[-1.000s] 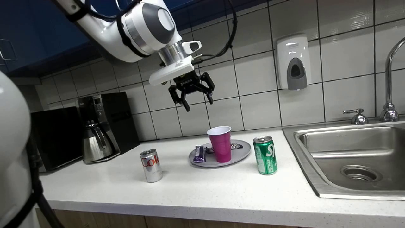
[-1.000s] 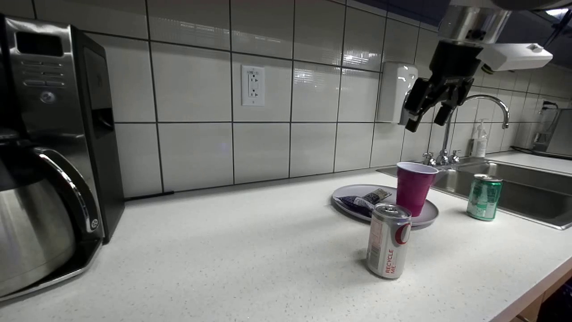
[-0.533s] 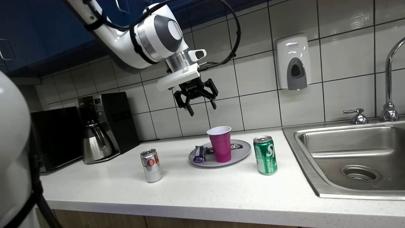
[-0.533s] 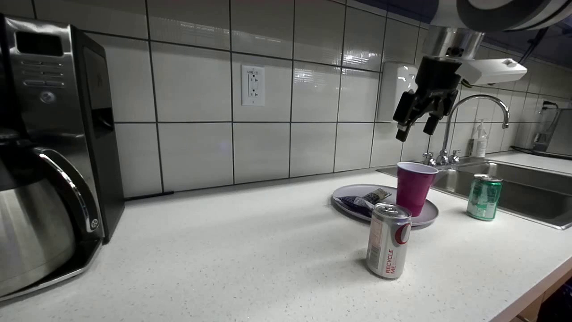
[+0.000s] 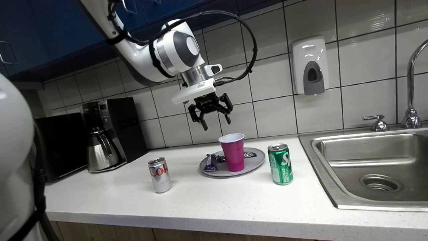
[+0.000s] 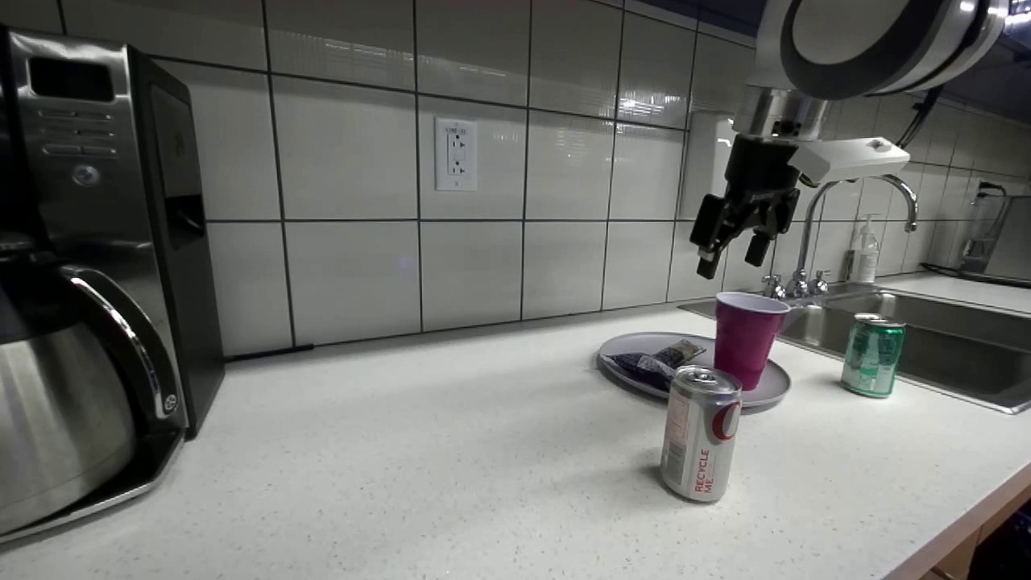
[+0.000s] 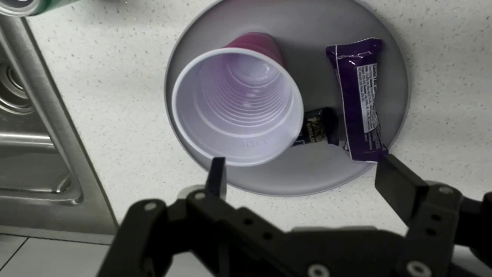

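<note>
Exterior view: at the near left of the white surface (image 5: 214, 199), a silver can (image 5: 161, 176) with red lettering is stood upright. Slightly farther in, at right, a green can (image 5: 280, 164) is set upright near the rim of the steel sink (image 5: 327, 174). Between the cans, slightly farther back, a grey plate (image 5: 253, 163) is placed, on which a pink cup (image 5: 233, 154) with a white inside is stood upright. To the cup's left, a wrapped purple bar (image 7: 353, 96) is laid on the plate, and a dark bar (image 7: 317, 129) is partly hidden by the cup. Above and slightly left of the cup, apart from it, the claw (image 5: 216, 125) is held pointing down, its fingers spread wide; by the wrist view, one fingertip is lined up with the cup's rim and the other with the purple bar's far end. At far left, a black coffee maker (image 5: 123, 130) is placed; at far right, a chrome faucet (image 5: 410, 90) is mounted behind the sink. Farthest back, a white dispenser (image 5: 309, 53) is fixed to the tiled wall (image 5: 269, 75).
</note>
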`<action>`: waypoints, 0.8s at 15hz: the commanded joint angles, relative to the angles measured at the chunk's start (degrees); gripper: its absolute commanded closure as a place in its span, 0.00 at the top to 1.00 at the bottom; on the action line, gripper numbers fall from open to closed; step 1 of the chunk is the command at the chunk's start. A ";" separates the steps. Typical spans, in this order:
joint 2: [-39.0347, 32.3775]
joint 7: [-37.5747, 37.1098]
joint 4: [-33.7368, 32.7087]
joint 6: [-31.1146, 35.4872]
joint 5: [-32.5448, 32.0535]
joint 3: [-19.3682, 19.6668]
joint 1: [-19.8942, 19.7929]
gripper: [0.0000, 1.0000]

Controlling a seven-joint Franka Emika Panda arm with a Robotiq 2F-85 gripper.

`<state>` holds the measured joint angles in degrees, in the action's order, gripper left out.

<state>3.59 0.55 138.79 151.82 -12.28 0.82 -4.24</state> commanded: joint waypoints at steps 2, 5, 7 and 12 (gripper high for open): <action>-1.86 -0.30 -1.34 -0.52 1.23 0.29 0.90 1.00; -2.50 -0.23 -1.07 -0.75 1.58 0.26 1.17 1.00; -3.02 -0.22 -1.06 -0.92 2.10 0.39 1.18 1.00; -4.41 0.19 -1.07 -1.21 3.65 0.83 0.97 1.00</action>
<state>-0.17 0.55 138.40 151.73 -10.06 1.04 -3.64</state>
